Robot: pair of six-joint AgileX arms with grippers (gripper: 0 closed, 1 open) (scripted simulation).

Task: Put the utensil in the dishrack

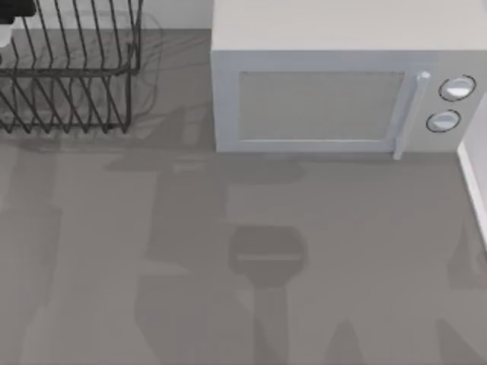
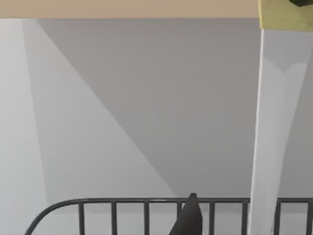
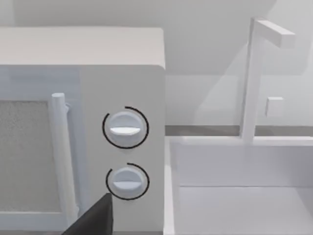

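Utensil (image 2: 269,137) possibly above dishrack (image 2: 146,208)

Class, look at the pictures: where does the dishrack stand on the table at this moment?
In the top view the dishrack stands at the table's far left corner, left of the microwave with a gap between them.

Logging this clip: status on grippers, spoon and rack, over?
Left gripper above the rack, one dark fingertip over its top bar. White spoon handle hanging beside that fingertip, above the rack. Right gripper facing the microwave dials. Nothing in the way.
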